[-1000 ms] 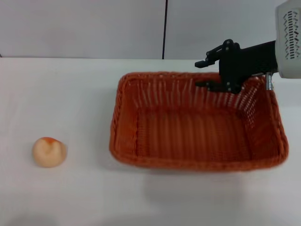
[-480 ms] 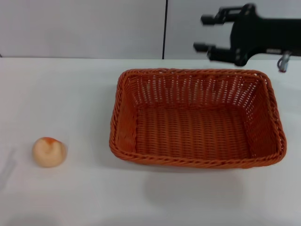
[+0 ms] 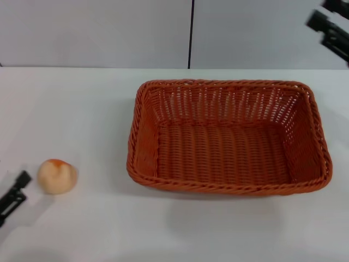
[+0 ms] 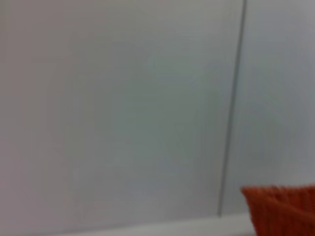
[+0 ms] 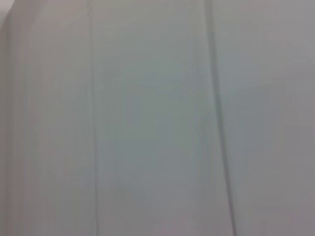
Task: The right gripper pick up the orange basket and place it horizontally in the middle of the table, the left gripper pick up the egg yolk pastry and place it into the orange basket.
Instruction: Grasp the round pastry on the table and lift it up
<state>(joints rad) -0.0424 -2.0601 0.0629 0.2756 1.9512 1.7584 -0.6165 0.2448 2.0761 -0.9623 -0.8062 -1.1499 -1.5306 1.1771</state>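
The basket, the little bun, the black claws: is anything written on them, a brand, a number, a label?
No readable text anywhere.
orange basket: plain weave, no label.
egg yolk pastry: only an orange-red patch, no print.
left tool and right tool: plain black, no markings visible.
table: bare white.

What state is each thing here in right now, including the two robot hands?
orange basket: upright on the table, empty.
egg yolk pastry: on the table, outside the basket, untouched.
left hand: low beside the pastry, not holding it.
right hand: raised at the far right, holding nothing.
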